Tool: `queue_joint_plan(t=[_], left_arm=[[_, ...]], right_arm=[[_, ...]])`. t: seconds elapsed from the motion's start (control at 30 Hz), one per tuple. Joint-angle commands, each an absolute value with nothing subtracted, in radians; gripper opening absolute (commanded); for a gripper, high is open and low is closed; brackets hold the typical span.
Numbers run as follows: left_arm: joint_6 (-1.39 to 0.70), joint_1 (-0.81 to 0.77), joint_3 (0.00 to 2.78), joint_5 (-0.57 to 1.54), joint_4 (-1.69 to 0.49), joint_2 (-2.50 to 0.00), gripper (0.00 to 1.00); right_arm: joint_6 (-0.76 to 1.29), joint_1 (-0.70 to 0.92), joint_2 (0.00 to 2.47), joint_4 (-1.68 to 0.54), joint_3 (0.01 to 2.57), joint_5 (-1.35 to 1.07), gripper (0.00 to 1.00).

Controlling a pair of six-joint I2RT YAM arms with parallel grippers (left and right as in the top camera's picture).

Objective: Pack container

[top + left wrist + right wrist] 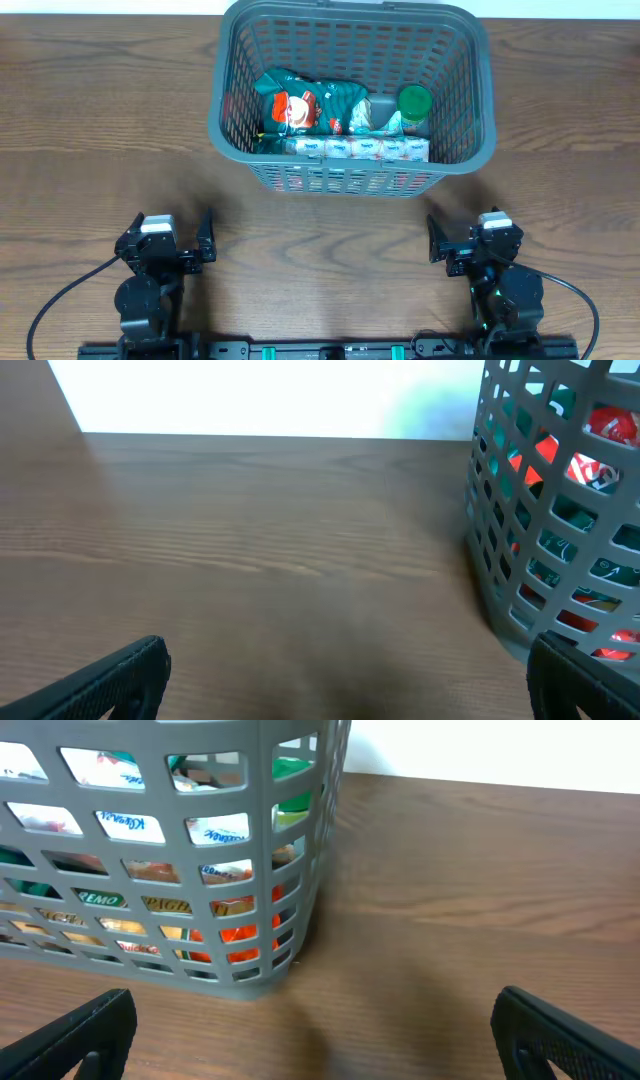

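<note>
I find the container (340, 180) upright at the far middle of the surface (100, 130), well apart from both arms. Inside lie a green snack bag (300, 105), a green-lidded tub (414, 103) (label too small to read) and a row of tissue packs (355, 148) along the near wall. No loose item shows on the surface outside it, so I judge the packing done or nearly so; whether more goods wait out of frame I cannot tell. The left fingers (205, 238) and right fingers (436, 240) stand wide apart and hold nothing, both at the near edge. Surface: brown wood grain, matt, no visible spills. Room: only a bright white band beyond the far edge in the wrist views; nothing more can be made out.
</note>
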State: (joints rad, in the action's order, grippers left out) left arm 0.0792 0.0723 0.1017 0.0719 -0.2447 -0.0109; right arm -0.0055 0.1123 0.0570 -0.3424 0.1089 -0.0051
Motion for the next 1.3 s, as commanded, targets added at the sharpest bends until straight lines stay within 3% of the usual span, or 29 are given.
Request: queue_joint_plan(t=[0.0,1.27], left_arm=[[0.086,0.077,0.078,0.079,-0.252,-0.004,0.99],[0.086,0.077,0.078,0.079,-0.252,-0.004,0.99]], right_arm=[[-0.017,0.104,0.047,-0.340,0.103,-0.015,0.99],[-0.039,0.104,0.048,-0.340,0.103,-0.016,0.99]])
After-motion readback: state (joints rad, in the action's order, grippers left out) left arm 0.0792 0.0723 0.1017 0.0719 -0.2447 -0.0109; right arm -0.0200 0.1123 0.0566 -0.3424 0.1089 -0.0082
